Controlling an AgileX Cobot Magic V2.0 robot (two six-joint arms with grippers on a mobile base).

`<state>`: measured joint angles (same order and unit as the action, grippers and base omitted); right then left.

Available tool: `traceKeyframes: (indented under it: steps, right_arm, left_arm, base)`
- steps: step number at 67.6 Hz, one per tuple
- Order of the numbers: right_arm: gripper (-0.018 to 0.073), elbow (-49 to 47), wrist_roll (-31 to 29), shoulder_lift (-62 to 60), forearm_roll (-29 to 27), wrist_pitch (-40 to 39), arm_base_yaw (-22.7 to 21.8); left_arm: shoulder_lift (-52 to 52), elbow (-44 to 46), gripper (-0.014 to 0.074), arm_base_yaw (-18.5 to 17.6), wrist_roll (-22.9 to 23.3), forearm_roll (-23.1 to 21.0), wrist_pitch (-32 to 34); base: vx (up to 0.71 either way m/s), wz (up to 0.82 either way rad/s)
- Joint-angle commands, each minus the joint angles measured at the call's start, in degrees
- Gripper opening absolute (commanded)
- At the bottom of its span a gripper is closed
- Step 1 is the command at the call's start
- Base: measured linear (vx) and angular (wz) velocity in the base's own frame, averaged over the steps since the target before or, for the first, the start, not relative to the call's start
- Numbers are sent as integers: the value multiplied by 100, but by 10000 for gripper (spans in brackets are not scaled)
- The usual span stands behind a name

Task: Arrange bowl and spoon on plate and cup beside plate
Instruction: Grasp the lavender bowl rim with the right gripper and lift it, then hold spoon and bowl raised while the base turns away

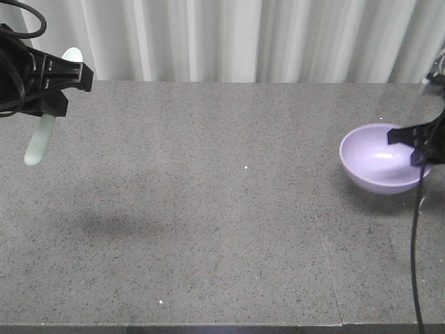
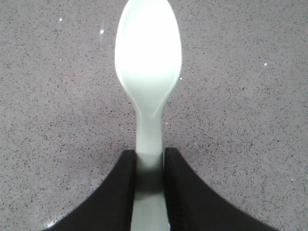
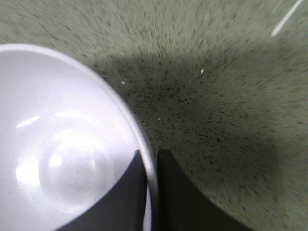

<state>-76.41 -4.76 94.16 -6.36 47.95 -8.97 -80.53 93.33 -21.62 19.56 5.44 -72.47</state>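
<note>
We are seeing the spoon (image 1: 40, 136) sitting in the left pincer (image 1: 59, 87) at the far left of the front view, clear of the counter (image 1: 222, 209). It is tilting, with the oval head pointing up toward the curtain (image 1: 243, 38) and the handle end hanging down on the near side. In the left wrist view the left pincer is pinching the handle just below the neck. One black finger (image 2: 120, 192) is pressing on each side, and the head is sticking out ahead over the speckled grey surface.

The bowl (image 1: 375, 156) is sitting at the far right of the front view, open side up. The right pincer (image 1: 417, 142) is pinching its right-hand rim. The right wrist view is showing one finger (image 3: 127, 192) inside the wall and the other outside, with the thin rim running between them. That view is blurring, and a dark shadow is lying beside the bowl. We cannot tell whether the base is touching the counter.

Spoon and bowl are sitting well apart, at opposite ends of the counter. A black cable (image 1: 416, 243) is hanging from the right arm down across the near right corner. A soft shadow (image 1: 104, 223) is falling on the counter near the left side.
</note>
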Motion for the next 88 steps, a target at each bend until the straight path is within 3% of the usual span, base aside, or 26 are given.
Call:
traceKeyframes:
  steps: [1,33,88]
  right_arm:
    - [-7,-164,-43,-902,4,37,-45]
    - [-6,-154,-43,-3207,10,1208,-45]
    - [-6,-135,-43,-3318,21,1499,-45]
  left_arm:
    - [206,159,0,-29,-8,19,127]
    - [206,159,0,-29,-8,19,127]
    - [206,159,0,-29,-8,19,127]
  base:
    - [0,0]
    - [0,0]
    - [0,0]
